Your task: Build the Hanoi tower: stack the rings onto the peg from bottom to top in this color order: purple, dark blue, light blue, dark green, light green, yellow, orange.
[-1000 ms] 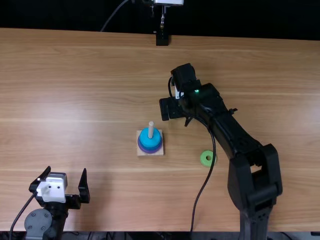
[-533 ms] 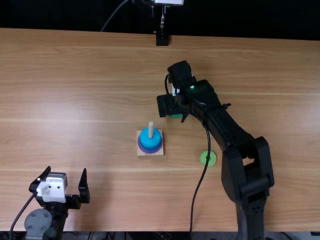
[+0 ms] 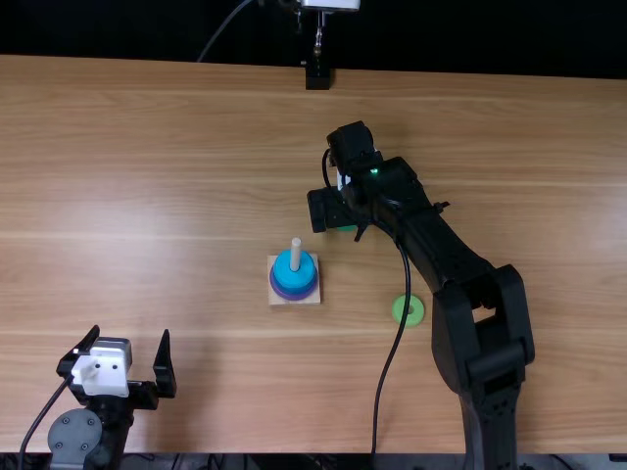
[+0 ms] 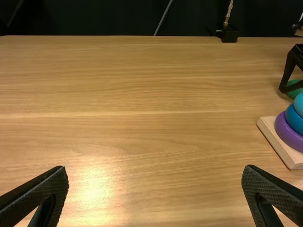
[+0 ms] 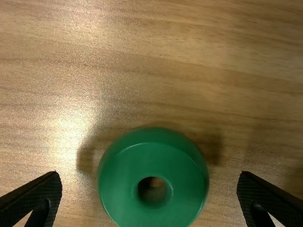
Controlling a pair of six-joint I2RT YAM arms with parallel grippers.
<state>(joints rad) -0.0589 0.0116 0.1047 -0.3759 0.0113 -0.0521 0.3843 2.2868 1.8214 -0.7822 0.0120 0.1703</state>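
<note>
Top view: my right gripper (image 3: 335, 213) is low over the dark green ring (image 3: 346, 228), behind the peg (image 3: 296, 253). Purple (image 3: 295, 296), dark blue (image 3: 280, 283) and light blue (image 3: 293, 275) rings are stacked on its wooden base (image 3: 280, 301). A light green ring (image 3: 409, 310) lies to the right. My left gripper (image 3: 130, 351) stands open at the near left. In the right wrist view the dark green ring (image 5: 128, 184) lies between the open fingers of my right gripper (image 5: 149, 184), touching neither. Left wrist view: my left gripper (image 4: 155, 182) is open with nothing held; the purple ring (image 4: 287, 130) shows beyond.
A black stand (image 3: 317, 76) is at the table's far edge. The right arm (image 3: 460, 269) stretches over the right half of the wooden table (image 3: 147, 196), its cable hanging beside the light green ring.
The right gripper has shifted slightly left, and part of the dark green ring has come into sight beneath it. The left arm and the stacked rings have stayed still.
</note>
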